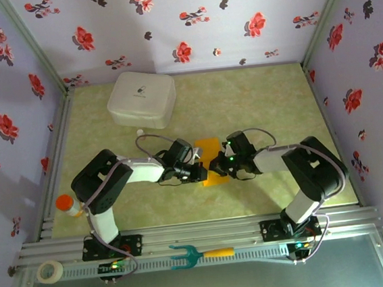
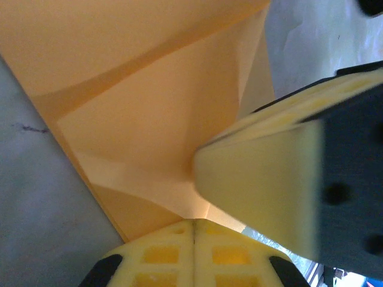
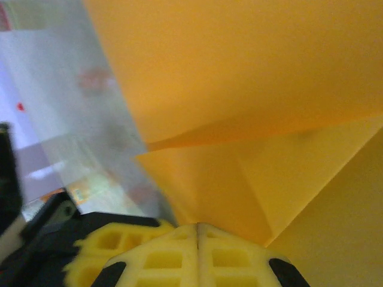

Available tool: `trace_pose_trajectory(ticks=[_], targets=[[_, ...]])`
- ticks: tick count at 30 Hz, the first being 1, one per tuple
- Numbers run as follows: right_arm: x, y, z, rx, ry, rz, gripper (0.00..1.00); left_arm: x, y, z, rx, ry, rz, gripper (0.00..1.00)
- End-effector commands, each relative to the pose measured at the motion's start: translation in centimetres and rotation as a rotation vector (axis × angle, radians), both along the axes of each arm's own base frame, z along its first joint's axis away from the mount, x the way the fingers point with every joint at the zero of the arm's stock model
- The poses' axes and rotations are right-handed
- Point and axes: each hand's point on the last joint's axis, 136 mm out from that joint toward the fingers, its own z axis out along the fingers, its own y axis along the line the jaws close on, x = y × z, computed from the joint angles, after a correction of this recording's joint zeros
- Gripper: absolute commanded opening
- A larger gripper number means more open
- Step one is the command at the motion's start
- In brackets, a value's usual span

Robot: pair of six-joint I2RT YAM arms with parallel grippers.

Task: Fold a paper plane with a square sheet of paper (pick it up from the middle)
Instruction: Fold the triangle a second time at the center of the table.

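The orange-yellow paper (image 1: 208, 150) lies partly folded on the table's middle, with creased flaps showing in the left wrist view (image 2: 149, 119) and the right wrist view (image 3: 251, 101). My left gripper (image 1: 202, 171) comes at it from the left. Its jaws (image 2: 194, 224) are shut, and the tips rest on the paper's near edge where a crease ends. My right gripper (image 1: 216, 163) comes from the right, also shut (image 3: 197, 227), tips against the paper. The two grippers almost touch: a right finger (image 2: 269, 179) looms close in the left wrist view.
A white lidded box (image 1: 141, 99) stands at the back left. An orange-capped bottle (image 1: 67, 204) stands at the left edge. A tape roll (image 1: 50, 271) and a teal fork with a yellow handle (image 1: 199, 255) lie on the front rail. Flowered walls enclose three sides.
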Motion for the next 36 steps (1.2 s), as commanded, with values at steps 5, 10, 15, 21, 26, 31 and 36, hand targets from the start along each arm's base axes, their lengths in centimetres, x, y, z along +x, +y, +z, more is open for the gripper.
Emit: trace_pose_trajectory(ticks=[5,10,15,21,26,31,36], targets=[[0.7,-2.1,-1.9,-0.051,0.040,-0.038,0.04,-2.0,3.4,-4.0,0.162,0.084,0.025,0.00],[2.7,-3.4,-1.5,-0.050,0.019,-0.083,0.04,-2.2,3.5,-4.2,0.162,0.088,0.023,0.00],[3.9,-5.1,-1.5,-0.085,0.008,-0.134,0.04,-2.2,3.4,-4.3,0.157,0.089,0.023,0.00],[5.2,-7.1,-1.7,-0.120,-0.004,-0.188,0.04,-2.3,3.3,-4.3,0.154,0.090,0.022,0.00],[7.0,-8.3,-0.6,-0.142,-0.033,-0.228,0.04,-2.3,3.3,-4.3,0.155,0.091,0.021,0.00],[7.9,-8.0,2.3,-0.130,-0.102,-0.207,0.04,-2.3,3.3,-4.1,0.151,0.087,0.019,0.00],[6.3,-5.1,4.8,-0.048,-0.140,-0.120,0.04,-2.0,3.1,-3.7,0.143,0.079,0.020,0.00]])
